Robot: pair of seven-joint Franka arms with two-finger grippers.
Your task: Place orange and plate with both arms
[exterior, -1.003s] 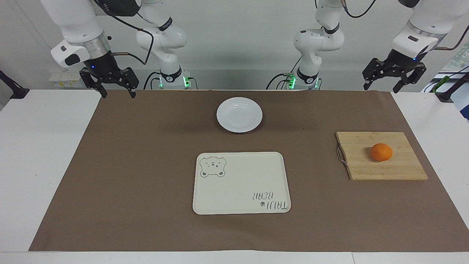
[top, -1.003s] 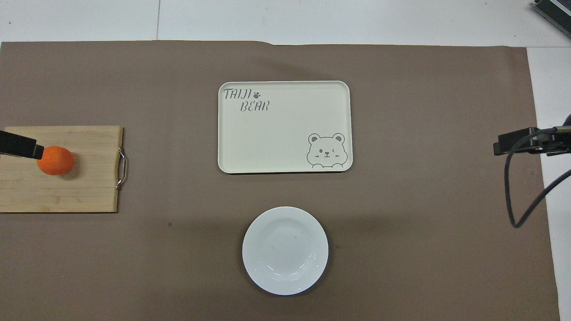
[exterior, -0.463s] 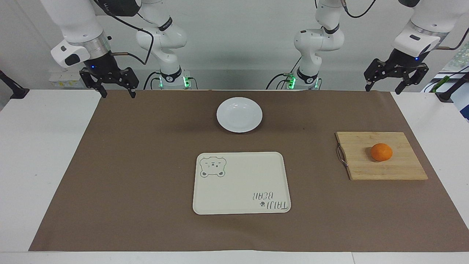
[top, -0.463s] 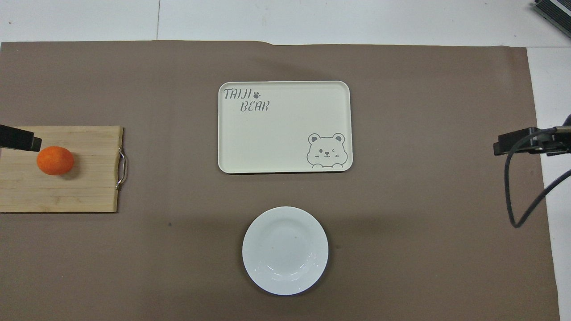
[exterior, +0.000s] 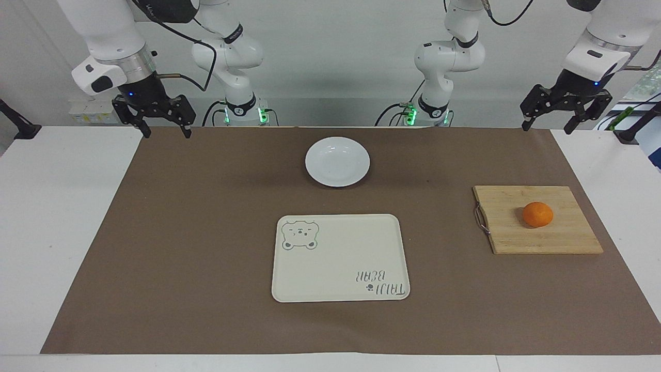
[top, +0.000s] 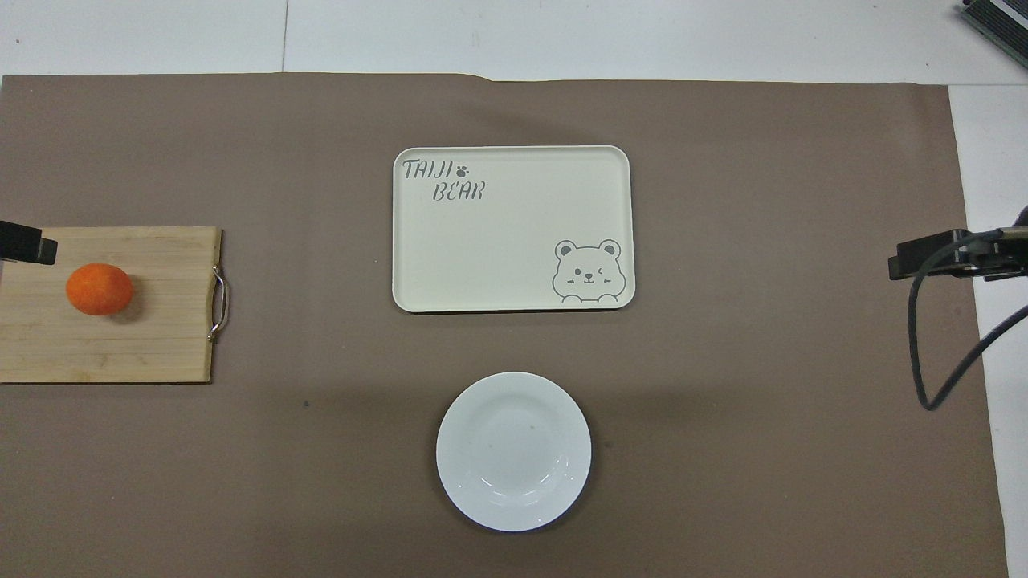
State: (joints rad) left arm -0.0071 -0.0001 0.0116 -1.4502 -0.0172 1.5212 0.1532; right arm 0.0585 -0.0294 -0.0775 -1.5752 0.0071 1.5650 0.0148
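Note:
The orange (exterior: 537,214) lies on a wooden cutting board (exterior: 516,235) toward the left arm's end of the table; it also shows in the overhead view (top: 99,289). The white plate (exterior: 337,161) sits bare on the brown mat, nearer to the robots than the cream bear tray (exterior: 335,258); the plate shows in the overhead view too (top: 514,449). My left gripper (exterior: 549,125) is open and empty, raised over the mat's edge by its base. My right gripper (exterior: 166,132) is open and empty, raised over the mat's corner at its own end, where the arm waits.
The cream tray (top: 514,233) with bear drawing and lettering lies mid-table, with nothing on it. The cutting board (top: 152,337) has a metal handle facing the tray. A black cable (top: 923,337) hangs from the right arm. White table borders the brown mat.
My left gripper has moved slightly toward the table's edge at its own end. The right arm, orange and plate have not moved.

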